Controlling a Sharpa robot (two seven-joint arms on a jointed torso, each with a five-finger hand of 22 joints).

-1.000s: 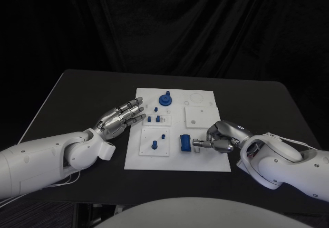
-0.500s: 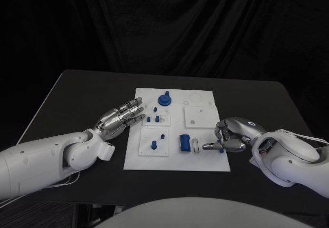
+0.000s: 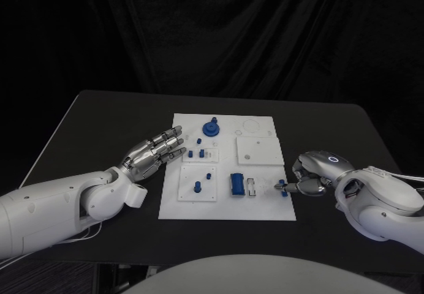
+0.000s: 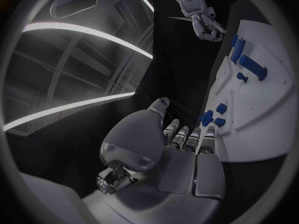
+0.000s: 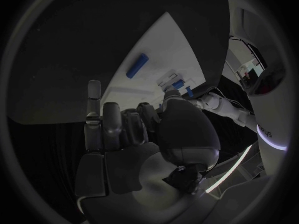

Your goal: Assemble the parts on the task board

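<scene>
right robot hand (image 3: 311, 177) has moved to one blue part (image 3: 283, 187) at the task board (image 3: 265, 208) edge

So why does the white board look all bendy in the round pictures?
Left wrist view: the fisheye lens curves the task board edges. Right wrist view: same bending, and the right hand looms dark and huge up close. Head view: the board's edges look straight.

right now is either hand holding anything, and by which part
The right hand holds nothing yet, its thumb over a small blue part at the task board's right edge. The left hand holds nothing.
</scene>
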